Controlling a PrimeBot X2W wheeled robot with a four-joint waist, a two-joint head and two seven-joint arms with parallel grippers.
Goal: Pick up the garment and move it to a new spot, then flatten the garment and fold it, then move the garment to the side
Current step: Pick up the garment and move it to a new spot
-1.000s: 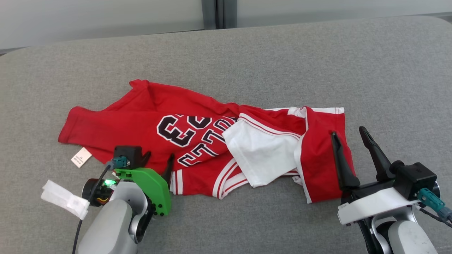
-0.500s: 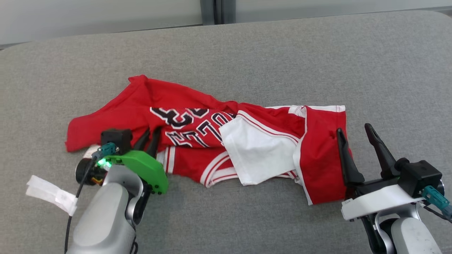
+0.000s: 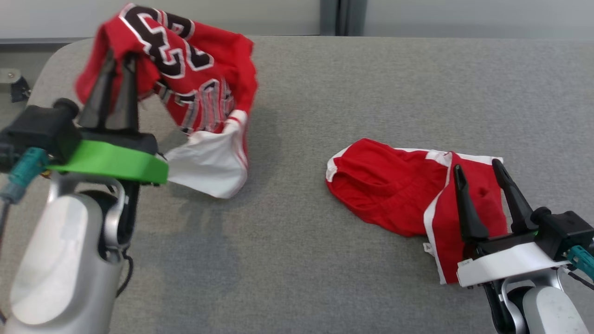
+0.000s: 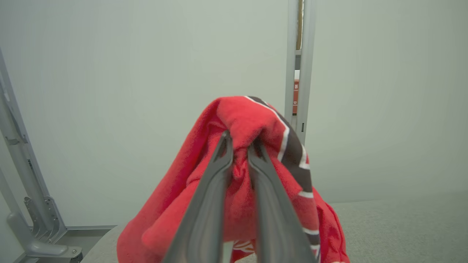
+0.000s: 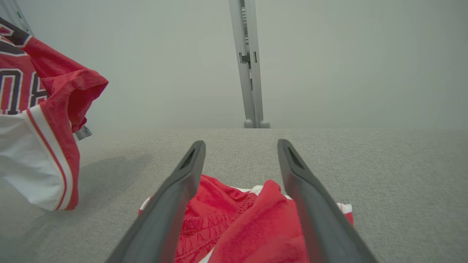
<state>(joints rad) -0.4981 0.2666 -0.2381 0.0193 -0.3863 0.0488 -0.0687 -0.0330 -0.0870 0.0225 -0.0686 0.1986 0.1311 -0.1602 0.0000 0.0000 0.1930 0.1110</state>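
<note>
1. Left gripper (image 3: pixel 120 54) is pinched tight on a bunched fold of the red jersey (image 3: pixel 199 88), held high at 10 o'clock over the grey table (image 3: pixel 325 83).
2. The jersey droops toward 5 o'clock, white hem (image 3: pixel 209 167) low.
3. Right gripper (image 3: pixel 478 165) is spread and empty over the red shorts (image 3: pixel 380 195) at 4 o'clock.
4. It's the left arm's carry, I'd say, with bare table toward 6 o'clock.

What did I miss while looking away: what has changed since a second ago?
The left gripper closed on the red jersey and lifted it up and leftward off the grey surface, away from the red shorts. The shorts stayed lying there, the right gripper open over them. The head camera also shifted.
</note>
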